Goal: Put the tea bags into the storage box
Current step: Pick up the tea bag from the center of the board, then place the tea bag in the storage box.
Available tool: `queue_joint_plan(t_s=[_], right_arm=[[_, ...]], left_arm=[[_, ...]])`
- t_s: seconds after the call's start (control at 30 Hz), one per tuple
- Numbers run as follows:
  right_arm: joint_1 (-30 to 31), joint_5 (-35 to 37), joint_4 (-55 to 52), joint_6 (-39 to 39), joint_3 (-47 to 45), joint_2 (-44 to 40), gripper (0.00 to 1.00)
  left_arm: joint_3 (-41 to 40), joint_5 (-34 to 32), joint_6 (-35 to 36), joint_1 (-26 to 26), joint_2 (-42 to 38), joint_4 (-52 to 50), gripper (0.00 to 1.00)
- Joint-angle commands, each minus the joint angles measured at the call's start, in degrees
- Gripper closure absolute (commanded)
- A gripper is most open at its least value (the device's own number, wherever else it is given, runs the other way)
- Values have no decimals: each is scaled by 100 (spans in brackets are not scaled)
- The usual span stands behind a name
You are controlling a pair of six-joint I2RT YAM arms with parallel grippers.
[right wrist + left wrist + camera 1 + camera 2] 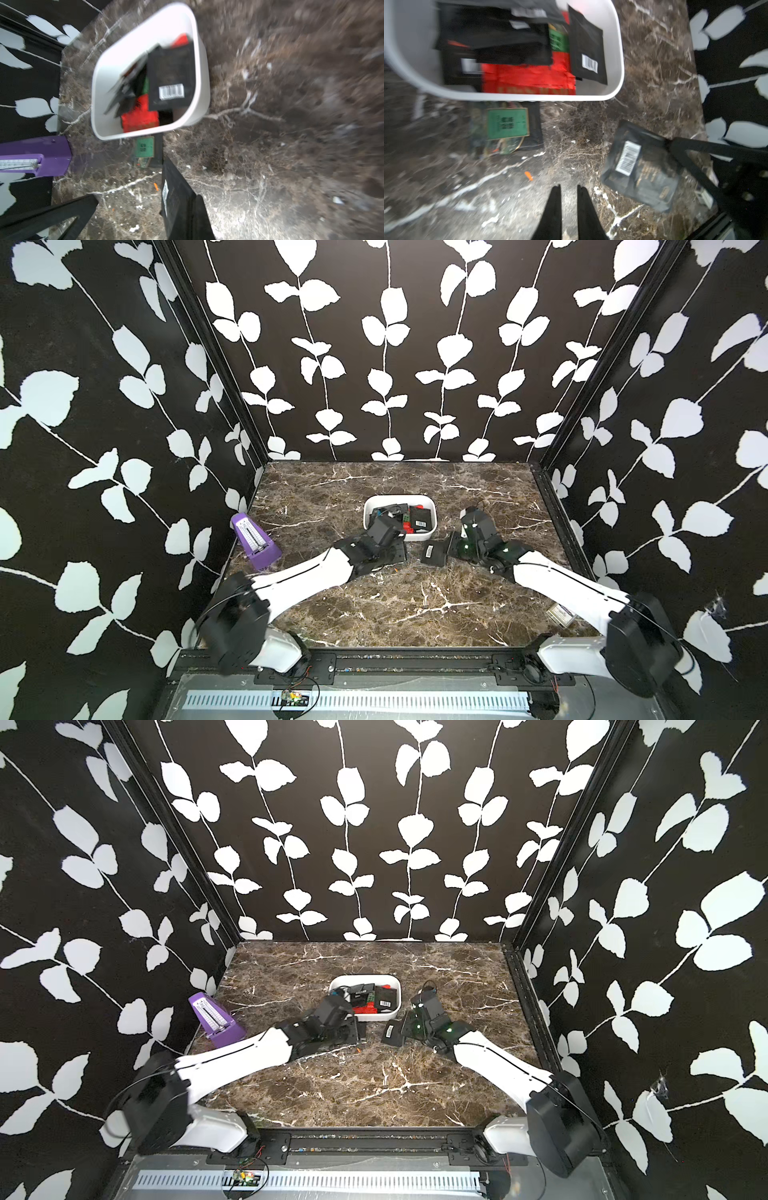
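Blurred black, red and green foil tea bags (587, 45) lie in the white plastic round-cornered storage box (614, 41); right hand (449, 548) pinches a black barcoded sachet (433, 554), left hand (569, 188) slightly parted, empty.

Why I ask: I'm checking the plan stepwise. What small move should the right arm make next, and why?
Probably lift and carry toward the storage box. The right gripper is shut on a black barcoded tea bag, which is outside the box and near its front wall. The box is open on top.
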Motion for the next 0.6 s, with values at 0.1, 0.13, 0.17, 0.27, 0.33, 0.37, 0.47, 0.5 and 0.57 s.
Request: queue_joint_plan(t_s=[0.1,0.13,0.17,0.27,0.33,0.37,0.47,0.5,0.57], right_arm=[[11,260,-548,-395,1587,754,100],[9,249,-554,-437,1817,1009,100],[3,257,-552,-460,2020,1233,100],[-48,201,-472,-455,2608,2004,100],[-91,152,-318,-402,2990,2440,100],[-108,126,-275,-393,3137,2591,100],[-169,75,-172,-366,3548,3012,100],[-181,88,-162,-389,3673,3131,100],[-228,84,-237,-432,3884,3331,100]], left_arm=[[-895,-574,-70,235,-796,-592,74],[-1004,-540,-106,290,-890,-592,73],[-1093,-516,-130,339,-966,-592,72],[-1326,-470,-180,427,-1209,-532,67],[-1443,-428,-205,500,-1337,-476,65],[-1489,-380,-207,546,-1362,-450,65],[-1545,-267,-214,636,-1405,-423,65],[-1550,-228,-216,652,-1411,-416,65],[-1562,-186,-191,670,-1401,-398,65]])
